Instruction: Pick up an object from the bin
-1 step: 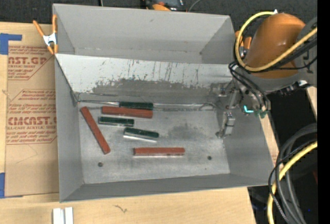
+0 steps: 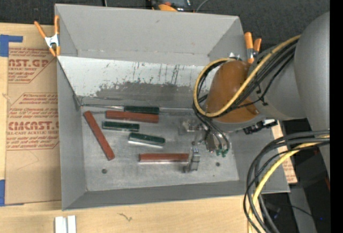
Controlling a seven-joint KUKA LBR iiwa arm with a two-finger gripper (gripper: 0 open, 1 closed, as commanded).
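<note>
My gripper (image 2: 193,160) is low in the bin's front right part, under the orange wrist cover. It stands at the right end of a reddish-brown bar (image 2: 162,157) that lies flat and runs left to right on the bin floor. Whether it touches that bar I cannot tell. Just behind and to the left lies a short bar (image 2: 146,140), dark green with a silvery strip along its front edge.
Further left lie a dark green bar (image 2: 120,126), a reddish-brown bar (image 2: 132,116) with a dark green one (image 2: 142,110) right behind it, and a long reddish-brown bar (image 2: 98,135) set diagonally near the left wall. The arm and its cables cover the bin's right side.
</note>
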